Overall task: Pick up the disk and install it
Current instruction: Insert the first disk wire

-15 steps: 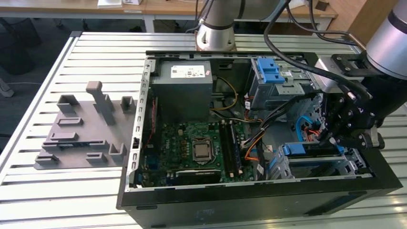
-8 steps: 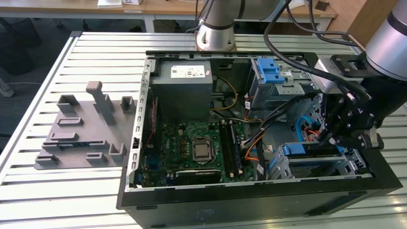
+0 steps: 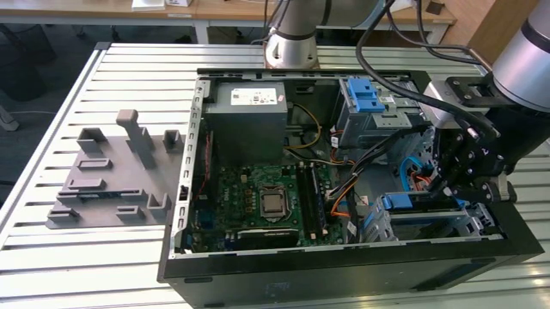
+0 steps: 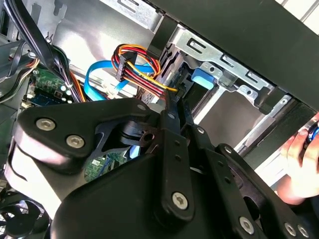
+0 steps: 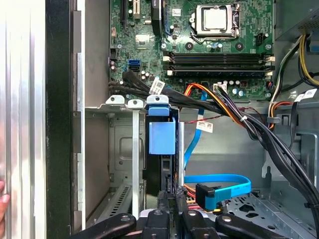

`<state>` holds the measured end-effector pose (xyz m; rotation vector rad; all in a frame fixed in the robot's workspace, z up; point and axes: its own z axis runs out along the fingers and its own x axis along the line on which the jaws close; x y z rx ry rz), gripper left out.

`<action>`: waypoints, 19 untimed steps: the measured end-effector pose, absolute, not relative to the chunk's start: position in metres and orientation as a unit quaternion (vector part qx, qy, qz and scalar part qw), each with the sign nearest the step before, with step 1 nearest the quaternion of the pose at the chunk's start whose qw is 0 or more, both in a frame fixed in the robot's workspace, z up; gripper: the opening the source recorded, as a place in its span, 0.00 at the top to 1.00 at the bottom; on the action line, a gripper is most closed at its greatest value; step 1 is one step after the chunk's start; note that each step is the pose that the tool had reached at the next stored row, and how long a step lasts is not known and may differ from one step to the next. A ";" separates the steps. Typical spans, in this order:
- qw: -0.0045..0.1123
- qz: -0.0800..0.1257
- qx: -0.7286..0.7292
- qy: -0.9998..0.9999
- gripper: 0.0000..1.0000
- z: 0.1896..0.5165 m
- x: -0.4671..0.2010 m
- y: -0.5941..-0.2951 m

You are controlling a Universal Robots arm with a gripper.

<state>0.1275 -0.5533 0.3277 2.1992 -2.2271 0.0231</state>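
**Disk on edge in the drive cage, pincer directly behind it**

The pincer (image 5: 169, 201) sat closed on the disk's (image 5: 160, 164) rear edge. The disk stood on edge in the drive cage (image 5: 119, 149) at the computer case's (image 3: 344, 270) front corner, long axis running into the bay. The case rested on the slatted desk (image 3: 51, 257); cables (image 5: 239, 119) crowded beside it.

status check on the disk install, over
Gripper down inside the open computer case, at the drive cage. Disk on edge in a cage slot, blue bracket showing. Bundled cables run close beside the cage.
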 end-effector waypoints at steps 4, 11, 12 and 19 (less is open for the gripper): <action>0.005 0.007 0.703 -0.711 0.82 0.328 0.127 -0.553; 0.006 0.007 0.703 -0.711 0.76 0.336 0.128 -0.553; 0.006 0.007 0.703 -0.711 0.77 0.336 0.128 -0.553; 0.006 0.006 0.703 -0.711 0.89 0.337 0.128 -0.553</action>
